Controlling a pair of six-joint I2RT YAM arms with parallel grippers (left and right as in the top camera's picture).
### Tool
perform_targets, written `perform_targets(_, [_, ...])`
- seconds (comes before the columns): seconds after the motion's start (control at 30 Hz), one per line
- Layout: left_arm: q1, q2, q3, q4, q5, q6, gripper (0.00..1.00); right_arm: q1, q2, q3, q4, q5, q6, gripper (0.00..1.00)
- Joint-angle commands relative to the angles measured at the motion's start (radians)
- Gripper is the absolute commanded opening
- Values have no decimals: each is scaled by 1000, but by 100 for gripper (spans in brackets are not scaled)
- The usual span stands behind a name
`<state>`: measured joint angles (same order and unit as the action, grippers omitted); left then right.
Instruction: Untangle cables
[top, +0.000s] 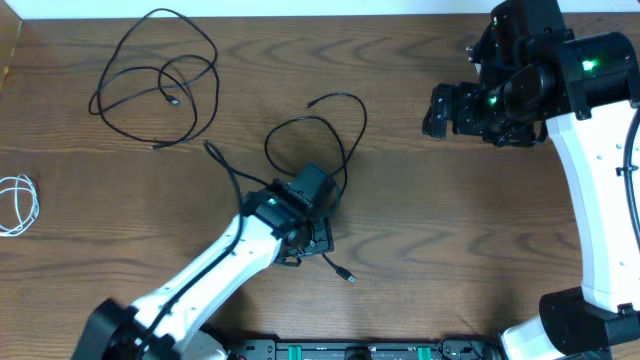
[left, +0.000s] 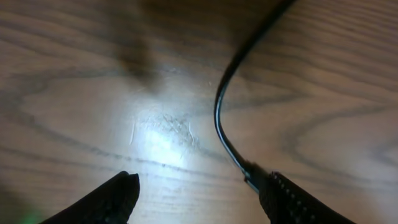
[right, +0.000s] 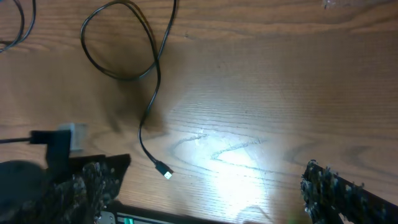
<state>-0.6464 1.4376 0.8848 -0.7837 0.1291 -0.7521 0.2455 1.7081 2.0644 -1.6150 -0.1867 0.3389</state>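
One black cable (top: 306, 128) lies looped at the table's middle, its tail running under my left gripper (top: 316, 236) to a plug (top: 348, 277). In the left wrist view this cable (left: 219, 118) curves down to just inside the right finger (left: 292, 199); the left gripper (left: 202, 186) is open, low over the wood, gripping nothing. A second black cable (top: 160, 80) is loosely coiled at the back left. The white cable (top: 15, 205) lies at the far left edge. My right gripper (top: 437, 110) hovers open at the back right; its view shows the black cable's loop (right: 118, 43) and plug (right: 165, 173) between wide fingers (right: 93, 180).
The wooden table (top: 450, 230) ends at a black rail along the front edge (top: 360, 350). The right arm's white link (top: 590, 210) stands along the right side. The left arm (top: 200, 280) crosses the front left.
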Motion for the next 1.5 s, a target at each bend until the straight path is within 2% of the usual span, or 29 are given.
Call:
perform_targets(0.0, [-31, 61, -2, 35, -6, -51, 63, 4, -10, 2, -1, 4, -11, 99])
perform_targets(0.13, [-69, 148, -2, 50, -70, -213, 61, 4, -10, 2, -1, 4, -11, 99])
perform_targets(0.27, [-84, 234, -2, 68, -72, -293, 60, 4, -10, 2, -1, 4, -11, 99])
perform_targets(0.33, [-84, 279, -2, 102, -71, -297, 57, 4, -10, 2, -1, 4, -11, 99])
perform_targets(0.53, [-84, 307, -2, 138, -71, -297, 40, 4, -10, 2, -1, 4, -11, 99])
perform_targets(0.63, [-84, 308, -2, 139, -91, -297, 27, 4, -10, 2, -1, 4, -11, 99])
perform_targets(0.7, [-84, 308, -3, 139, -101, -297, 24, 4, -10, 2, -1, 4, -11, 99])
perform_targets(0.8, [-84, 308, -4, 138, -105, -291, 8, 4, -10, 2, -1, 4, -11, 99])
perform_targets(0.87, [-84, 308, -4, 138, -113, -274, 8, 4, -10, 2, -1, 4, -11, 99])
perform_targets(0.97, [-83, 307, -4, 138, -118, -208, 8, 4, -10, 2, -1, 4, -11, 99])
perform_targets(1.27, [-83, 265, 106, 36, -119, 152, 8, 4, -10, 2, -1, 4, -11, 99])
perform_targets(1.33, [-83, 236, 151, 25, -128, 269, 7, 4, -10, 2, -1, 4, -11, 99])
perform_targets(1.47, [-73, 196, 204, 13, -180, 360, 7, 4, -10, 2, -1, 4, -11, 99])
